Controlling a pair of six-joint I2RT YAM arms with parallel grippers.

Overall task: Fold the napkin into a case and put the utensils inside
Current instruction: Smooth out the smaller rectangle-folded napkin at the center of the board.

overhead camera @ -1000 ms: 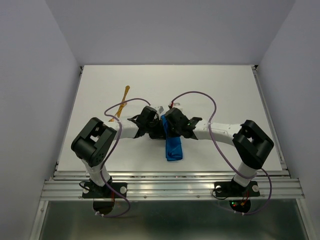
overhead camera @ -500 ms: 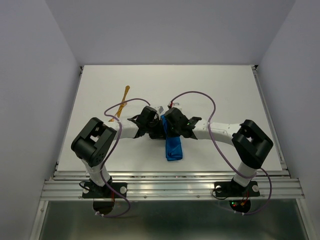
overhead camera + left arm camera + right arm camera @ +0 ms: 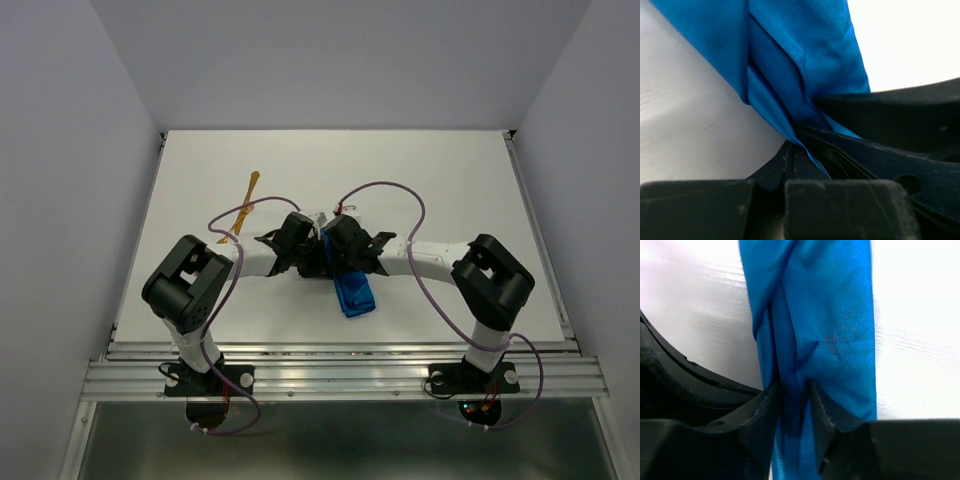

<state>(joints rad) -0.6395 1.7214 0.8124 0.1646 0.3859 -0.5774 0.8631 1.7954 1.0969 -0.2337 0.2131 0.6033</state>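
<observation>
Two arms meet above a bright blue soft cloth napkin (image 3: 353,293), folded into a narrow strip on the white table (image 3: 450,180). Midway along the napkin's left side, the left gripper (image 3: 801,134) has its jaws closed, pinching a pleated edge of the cloth. Just beside it, the right gripper (image 3: 794,395) has its fingers (image 3: 761,412) parted, straddling a raised fold of the napkin. Slim golden-orange utensils (image 3: 250,190) lie well apart from the napkin, to its far left, untouched.
</observation>
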